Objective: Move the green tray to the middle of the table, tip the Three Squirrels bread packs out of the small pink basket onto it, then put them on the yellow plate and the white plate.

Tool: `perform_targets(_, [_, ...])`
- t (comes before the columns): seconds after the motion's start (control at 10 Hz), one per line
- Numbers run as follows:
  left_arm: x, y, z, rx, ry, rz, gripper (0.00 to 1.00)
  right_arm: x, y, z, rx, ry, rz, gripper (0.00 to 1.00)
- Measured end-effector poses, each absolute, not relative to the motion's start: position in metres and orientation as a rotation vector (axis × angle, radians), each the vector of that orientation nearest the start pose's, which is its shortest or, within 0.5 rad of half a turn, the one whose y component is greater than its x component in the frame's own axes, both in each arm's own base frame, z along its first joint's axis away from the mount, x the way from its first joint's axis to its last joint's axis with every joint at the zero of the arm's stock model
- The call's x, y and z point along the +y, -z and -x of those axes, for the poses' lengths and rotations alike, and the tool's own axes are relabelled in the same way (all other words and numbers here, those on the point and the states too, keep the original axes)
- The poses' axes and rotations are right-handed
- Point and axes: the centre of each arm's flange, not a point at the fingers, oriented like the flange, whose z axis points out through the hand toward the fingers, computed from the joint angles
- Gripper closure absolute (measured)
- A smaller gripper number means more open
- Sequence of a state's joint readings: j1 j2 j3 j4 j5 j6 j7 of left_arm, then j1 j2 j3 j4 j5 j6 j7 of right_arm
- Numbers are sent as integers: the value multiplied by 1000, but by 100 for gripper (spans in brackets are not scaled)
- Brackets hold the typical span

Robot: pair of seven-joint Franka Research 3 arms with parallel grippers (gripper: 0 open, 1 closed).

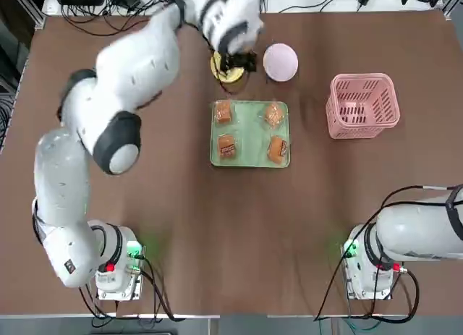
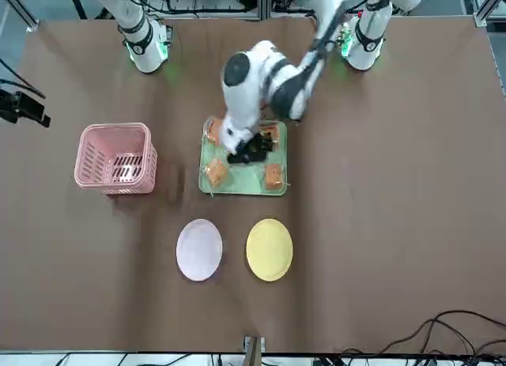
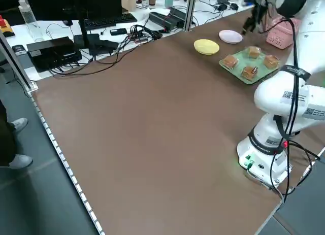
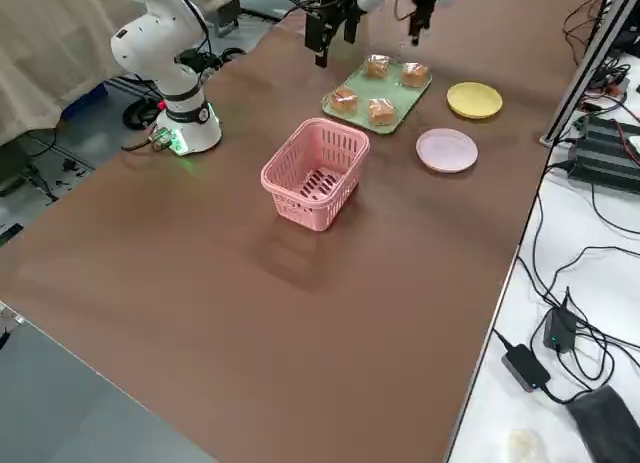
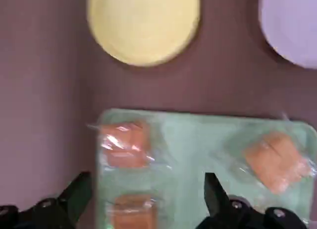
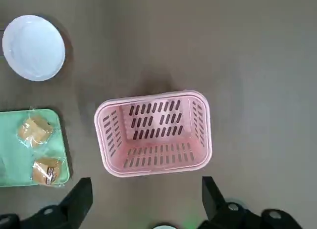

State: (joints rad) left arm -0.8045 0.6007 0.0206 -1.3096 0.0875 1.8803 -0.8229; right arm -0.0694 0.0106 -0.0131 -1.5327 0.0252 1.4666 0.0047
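The green tray lies mid-table with several bread packs spread on it, also seen from the front as bread packs. Beyond its far edge sit the yellow plate and the white plate, both bare. My left gripper hovers open above the tray's far half, nothing between its fingers; in its wrist view the left gripper spans a pack. The pink basket stands upright and empty at the right. My right gripper is open, high above the basket.
The left arm reaches diagonally over the table's left half. The right arm is folded back near its base at the near right. Cables and electronics crowd the benches beyond the table's edges.
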Motion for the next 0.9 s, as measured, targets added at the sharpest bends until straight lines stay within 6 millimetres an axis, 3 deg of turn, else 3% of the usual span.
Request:
perform_targets(0.2, [-418,-428,-568,10,18,3032,0,-15,-622,-554,57,-92,3113,3])
perform_targets(0.4, [-321,-484,-601,26,-31,3024,0,28,-600,-571,-52,-88,3114,4])
perform_targets(0.6, [-220,-542,-620,5,-9,3042,0,82,-562,-590,-160,-85,3112,5])
perform_targets(0.7, [-175,-561,-626,-23,8,3055,0,111,-537,-597,-219,-60,3108,5])
perform_targets(0.9, [-107,-584,-630,-75,31,3093,0,168,-476,-596,-319,6,3080,5])
